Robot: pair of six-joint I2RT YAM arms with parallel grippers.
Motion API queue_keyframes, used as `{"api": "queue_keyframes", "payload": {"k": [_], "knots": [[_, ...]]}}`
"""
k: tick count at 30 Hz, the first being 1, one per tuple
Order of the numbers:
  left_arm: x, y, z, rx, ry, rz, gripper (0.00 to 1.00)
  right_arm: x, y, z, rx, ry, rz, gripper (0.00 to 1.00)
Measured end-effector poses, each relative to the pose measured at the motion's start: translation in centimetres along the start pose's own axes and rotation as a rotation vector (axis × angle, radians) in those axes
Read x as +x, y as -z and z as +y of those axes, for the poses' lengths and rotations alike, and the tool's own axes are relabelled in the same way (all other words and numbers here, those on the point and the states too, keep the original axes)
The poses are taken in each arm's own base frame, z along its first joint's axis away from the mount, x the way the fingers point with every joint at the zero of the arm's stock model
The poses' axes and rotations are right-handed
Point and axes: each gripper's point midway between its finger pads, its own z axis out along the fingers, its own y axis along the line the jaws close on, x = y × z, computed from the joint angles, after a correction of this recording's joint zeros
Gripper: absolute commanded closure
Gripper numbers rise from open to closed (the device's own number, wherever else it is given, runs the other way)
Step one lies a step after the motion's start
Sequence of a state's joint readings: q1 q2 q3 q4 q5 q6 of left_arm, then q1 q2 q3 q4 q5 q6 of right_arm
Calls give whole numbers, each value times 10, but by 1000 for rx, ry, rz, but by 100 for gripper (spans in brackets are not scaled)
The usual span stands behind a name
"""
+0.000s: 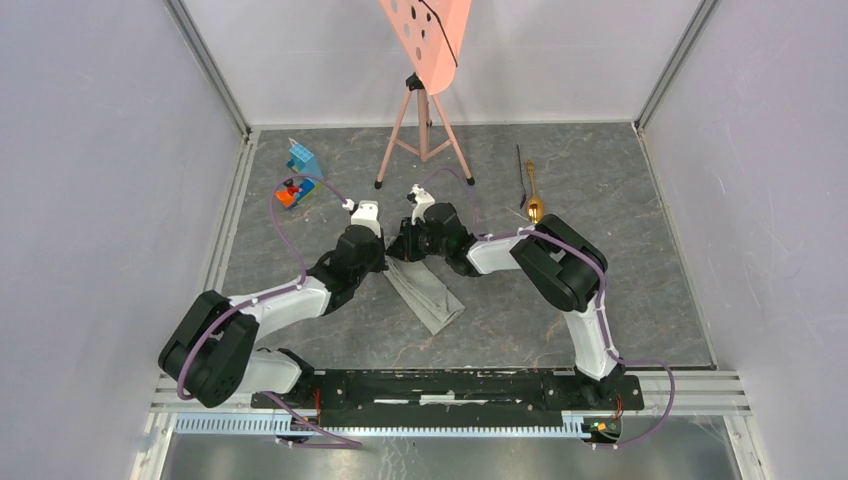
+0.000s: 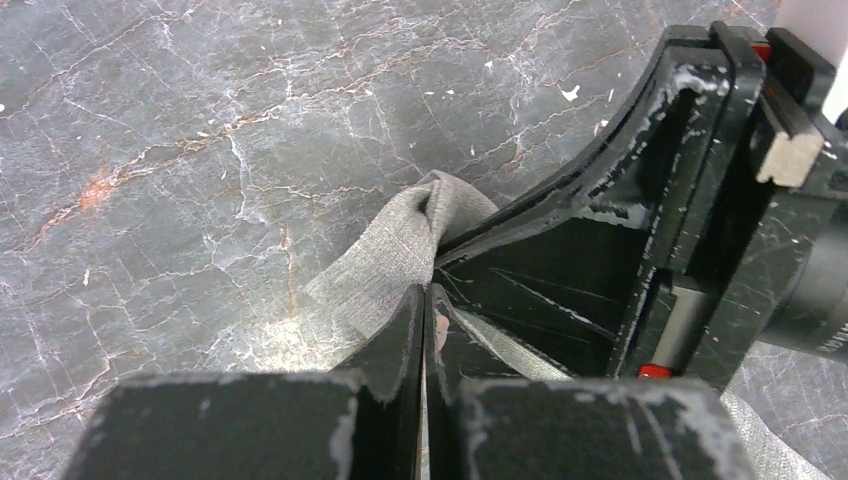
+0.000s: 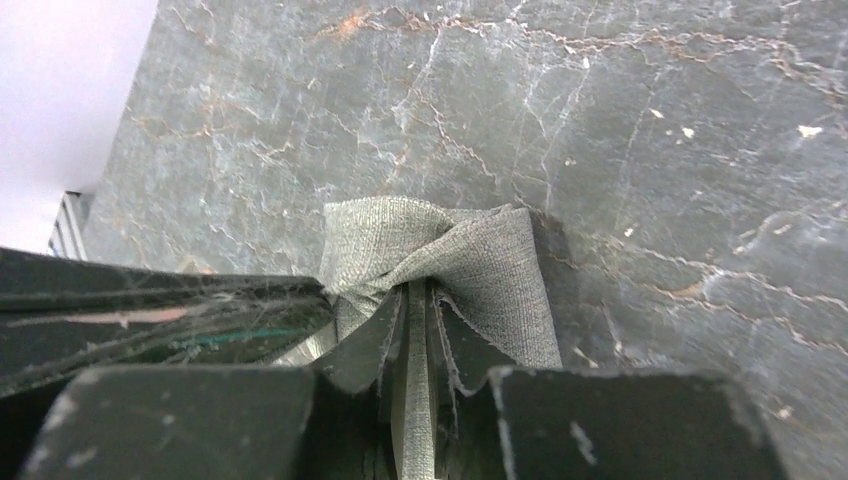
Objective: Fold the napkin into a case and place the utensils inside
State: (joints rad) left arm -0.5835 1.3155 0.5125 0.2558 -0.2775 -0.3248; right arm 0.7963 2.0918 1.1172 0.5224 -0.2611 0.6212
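The light-grey napkin (image 1: 432, 298) lies folded into a narrow oblong case in the middle of the table. Both grippers meet at its far end. My left gripper (image 1: 383, 263) is shut on a pinched corner of the cloth (image 2: 395, 250), with a thin sliver of cloth between its jaws (image 2: 426, 292). My right gripper (image 1: 403, 252) is shut on the bunched cloth (image 3: 470, 250) right beside it (image 3: 412, 292). The right gripper's body also shows in the left wrist view (image 2: 640, 230). The gold spoon (image 1: 534, 205) and the thin black utensil (image 1: 521, 168) lie at the far right, apart from the napkin.
A pink perforated board (image 1: 428, 35) on tripod legs (image 1: 424, 130) stands at the back centre. Blue and red toy blocks (image 1: 298, 176) sit at the far left. Grey walls close in both sides.
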Motion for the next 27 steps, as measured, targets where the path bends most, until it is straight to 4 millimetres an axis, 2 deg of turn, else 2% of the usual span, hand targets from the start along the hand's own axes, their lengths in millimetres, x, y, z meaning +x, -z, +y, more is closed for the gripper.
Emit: {"api": "queue_keyframes", "payload": {"k": [4,7,9,11,16,22,25,27], "knots": [[6,-3,3,-11,-3,18,98,-1,-11,1,-23,-58,-19,83],[17,-8,8,-34,-11,51,98,1,-26,2,-62,-116,-21,75],[21,-10,11,-45,-12,63,98,0,-24,1,-83,-150,-41,68],[19,-10,13,-51,2,58,98,0,-17,0,-90,-177,-57,67],[14,-8,14,-50,18,41,98,-2,-4,-6,-101,-226,-52,71],[7,-6,15,-51,28,22,98,-2,-4,-5,-112,-260,-47,87],[8,-6,15,-49,28,23,98,-1,-9,-2,-119,-267,-42,88],[8,-6,15,-49,27,25,98,1,-14,0,-125,-272,-39,84]]}}
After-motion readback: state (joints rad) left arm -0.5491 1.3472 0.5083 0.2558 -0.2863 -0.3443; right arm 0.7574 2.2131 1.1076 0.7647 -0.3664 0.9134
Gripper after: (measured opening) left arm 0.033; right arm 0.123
